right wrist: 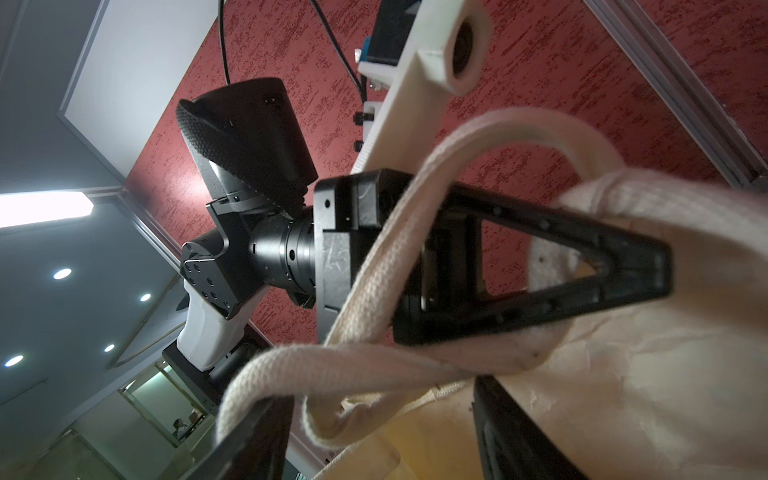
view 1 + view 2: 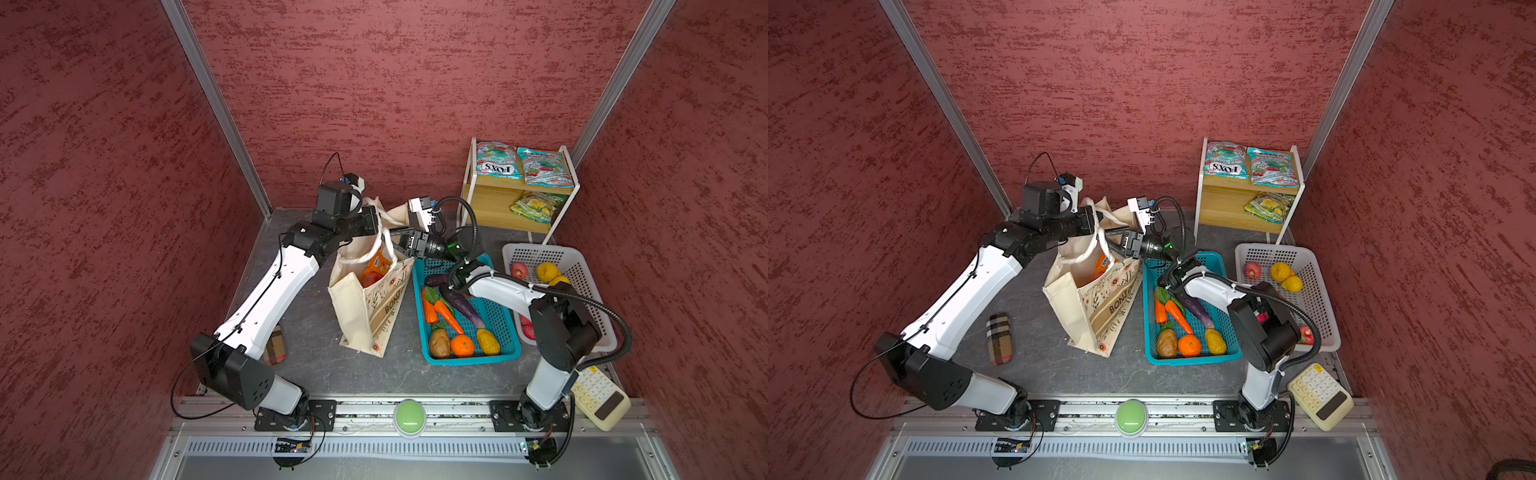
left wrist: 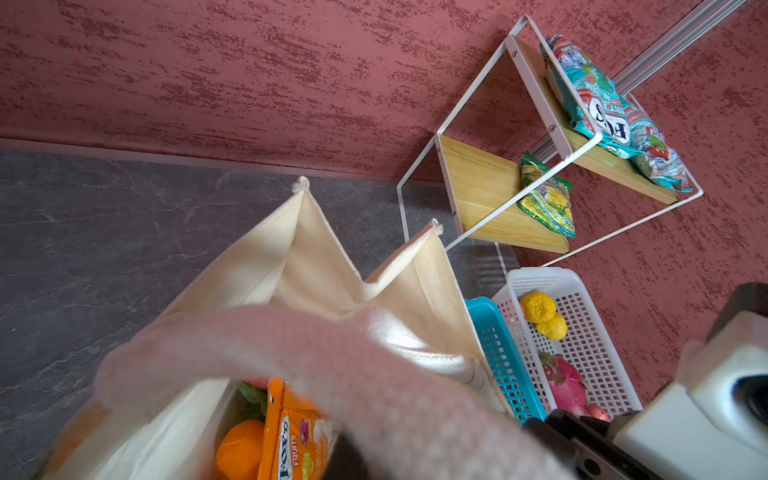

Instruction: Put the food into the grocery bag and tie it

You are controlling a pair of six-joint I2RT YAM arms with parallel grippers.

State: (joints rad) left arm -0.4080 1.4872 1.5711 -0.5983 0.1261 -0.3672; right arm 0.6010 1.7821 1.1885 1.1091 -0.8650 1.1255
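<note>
The grocery bag (image 2: 365,316) stands open in the middle of the grey floor. Inside it lies food: an orange FOX'S packet (image 3: 291,440), an orange fruit (image 3: 239,453) and something green. My left gripper (image 2: 384,227) is at the bag's mouth, shut, and a white handle (image 1: 415,232) loops over its fingers. My right gripper (image 2: 400,242) reaches in from the right and faces it. It is open, with a handle loop (image 1: 332,365) and bag cloth between its fingers (image 1: 257,436). In the left wrist view a blurred handle (image 3: 291,345) hides the jaws.
A teal basket (image 2: 505,320) of toy vegetables sits right of the bag, with a white basket (image 2: 540,247) of fruit beyond it. A wooden shelf (image 2: 498,214) at the back right holds more FOX'S packets. A calculator (image 2: 598,399), a checked pouch (image 2: 999,338) and a green button (image 2: 409,415) lie near the front.
</note>
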